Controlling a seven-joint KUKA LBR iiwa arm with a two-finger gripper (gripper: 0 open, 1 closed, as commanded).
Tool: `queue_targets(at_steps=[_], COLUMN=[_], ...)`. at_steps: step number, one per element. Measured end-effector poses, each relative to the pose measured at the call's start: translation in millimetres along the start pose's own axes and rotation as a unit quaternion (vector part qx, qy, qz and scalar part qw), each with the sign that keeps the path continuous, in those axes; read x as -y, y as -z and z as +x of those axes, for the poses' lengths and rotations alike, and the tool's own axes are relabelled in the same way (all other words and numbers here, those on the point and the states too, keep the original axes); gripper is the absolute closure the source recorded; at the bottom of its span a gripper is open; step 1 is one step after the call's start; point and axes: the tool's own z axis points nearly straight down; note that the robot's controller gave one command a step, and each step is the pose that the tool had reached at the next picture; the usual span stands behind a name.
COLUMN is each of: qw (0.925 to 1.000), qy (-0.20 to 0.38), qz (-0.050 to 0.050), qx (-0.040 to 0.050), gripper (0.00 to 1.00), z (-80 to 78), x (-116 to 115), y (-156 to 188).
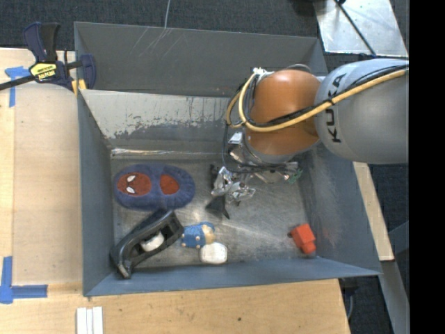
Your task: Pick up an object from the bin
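My gripper (233, 186) hangs low over the middle of the bin floor, under the arm's orange cover, with nothing seen in it. To its left lies a blue oval plush (154, 188) with two red spider-face patches, a short gap away. In front of the gripper, near the front wall, rest a small blue and yellow toy (197, 235) and a white rounded piece (214, 254) touching it.
A black tape dispenser (142, 243) with a white roll lies at the front left, tilted against the corner. A small red block (303, 239) sits at the front right. The arm's bulk covers the back right of the bin.
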Motion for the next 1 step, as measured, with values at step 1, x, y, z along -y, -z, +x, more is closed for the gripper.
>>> queue_targets(at_steps=[1], qw=[1.0], qy=[-0.002], qz=[0.003], qx=[0.0016], gripper=[1.0], z=[-2.2], x=[2.4], y=[117.1])
